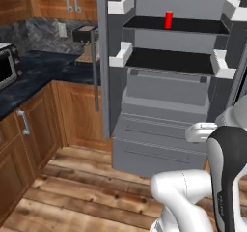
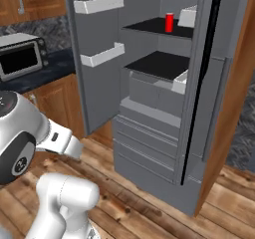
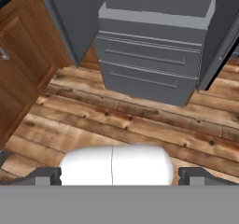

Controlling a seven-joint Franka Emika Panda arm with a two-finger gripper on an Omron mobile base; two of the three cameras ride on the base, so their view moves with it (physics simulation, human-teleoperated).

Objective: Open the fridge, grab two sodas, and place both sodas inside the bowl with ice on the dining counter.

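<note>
- Warm plank wood flooring (image 3: 140, 120) runs up to the foot of a tall matte grey fridge (image 1: 159, 139), its two doors swung wide and its lower drawers shut.
- Brown wooden base cabinets (image 1: 72, 115) flank the fridge's left door, under a dark stone counter (image 1: 43, 69) that carries a silver-and-black microwave (image 2: 22, 59).
- Open floor lies between those cabinets and the drawers; in the right base view the right-hand door (image 2: 199, 83) stands edge-on beside a brown wooden side panel (image 2: 234, 98), narrowing that side.
- White bins (image 1: 121, 54) jut from both door insides at shelf height.
- One small red cylindrical soda can (image 1: 168, 20) stands upright on the upper black shelf (image 1: 193, 27), long axis vertical, set back from the shelf's front edge near its middle; the lower black shelf (image 1: 169, 61) sits just beneath.
- The robot's two-finger gripper (image 3: 116, 175) hangs low over the floor, well short of the drawers, its dark fingertips (image 3: 46, 175) spread wide apart and holding nothing.
</note>
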